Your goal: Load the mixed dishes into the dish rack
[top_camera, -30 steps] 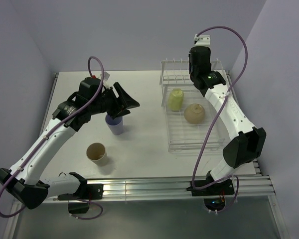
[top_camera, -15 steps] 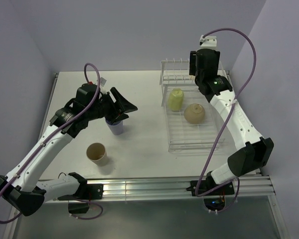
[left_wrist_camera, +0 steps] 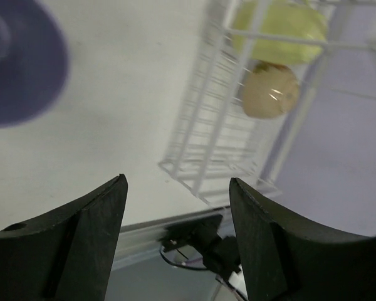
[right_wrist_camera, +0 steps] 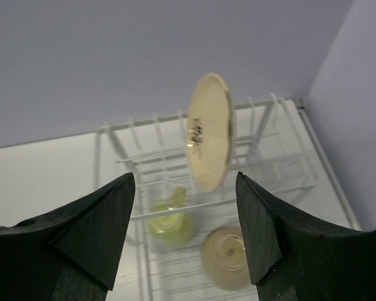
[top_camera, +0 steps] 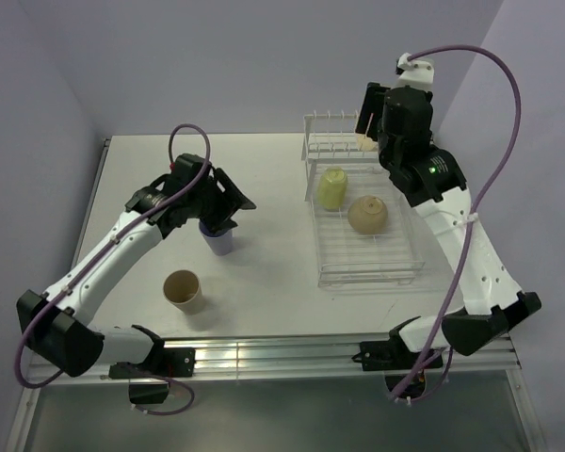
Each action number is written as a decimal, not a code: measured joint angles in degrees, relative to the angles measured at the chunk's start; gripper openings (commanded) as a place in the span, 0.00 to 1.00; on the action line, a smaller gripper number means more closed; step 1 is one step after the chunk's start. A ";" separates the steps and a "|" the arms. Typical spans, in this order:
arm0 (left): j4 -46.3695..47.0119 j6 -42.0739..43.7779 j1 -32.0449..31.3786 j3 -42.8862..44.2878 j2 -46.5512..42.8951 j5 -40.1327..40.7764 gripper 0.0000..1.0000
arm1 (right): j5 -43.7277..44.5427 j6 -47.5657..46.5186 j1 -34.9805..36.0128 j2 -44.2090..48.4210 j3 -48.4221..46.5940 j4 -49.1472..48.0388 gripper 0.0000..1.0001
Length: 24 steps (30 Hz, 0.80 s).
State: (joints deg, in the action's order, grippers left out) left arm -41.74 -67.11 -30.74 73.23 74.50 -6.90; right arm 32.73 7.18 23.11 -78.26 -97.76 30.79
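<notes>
The lavender tumbler (top_camera: 217,241) stands upright on the table, with the tan tumbler (top_camera: 182,290) nearer the front. My left gripper (top_camera: 230,205) hovers open and empty just above and behind the lavender tumbler (left_wrist_camera: 15,59), which lies outside the jaws. The white wire dish rack (top_camera: 395,268) holds the yellow-green mug (top_camera: 332,188) and the small bowl (top_camera: 368,215), both upside down. The cream plate (right_wrist_camera: 208,132) stands on edge among the prongs. My right gripper (right_wrist_camera: 185,182) is open and empty, above and in front of the plate, apart from it.
The rack (left_wrist_camera: 207,144), mug (left_wrist_camera: 282,22) and bowl (left_wrist_camera: 269,91) also show in the left wrist view. Purple walls close in the table at the back and right. An aluminium rail (top_camera: 292,353) runs along the near edge.
My right gripper has risen and drawn back to the right, away from the plate in the prongs. My left gripper has moved down closer over the lavender tumbler.
</notes>
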 measured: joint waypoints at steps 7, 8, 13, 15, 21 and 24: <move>-7.30 1.51 4.70 1.79 3.69 8.55 0.70 | -0.72 5.40 13.27 1.49 -11.32 10.14 0.73; -7.96 1.49 5.05 1.79 3.63 9.66 0.70 | -0.87 5.68 14.88 2.23 -11.15 11.39 0.73; -9.88 0.85 5.27 -0.15 2.40 12.52 0.62 | -2.05 6.67 18.80 6.78 -8.46 16.33 0.73; -10.43 0.31 5.29 -1.44 1.36 13.35 0.61 | -2.14 6.64 18.86 8.57 -7.50 17.64 0.73; -11.56 0.22 6.23 -2.99 0.35 15.08 0.61 | -2.86 6.95 18.91 15.06 -2.69 19.45 0.73; -11.47 0.55 7.28 -4.33 0.48 15.17 0.62 | -3.93 7.80 18.93 17.92 0.37 20.26 0.73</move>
State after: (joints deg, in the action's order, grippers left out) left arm -53.21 -66.57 -23.46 68.90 74.98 8.27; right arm 28.80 14.98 42.04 -60.34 -97.38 51.05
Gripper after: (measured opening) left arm 0.612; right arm 0.729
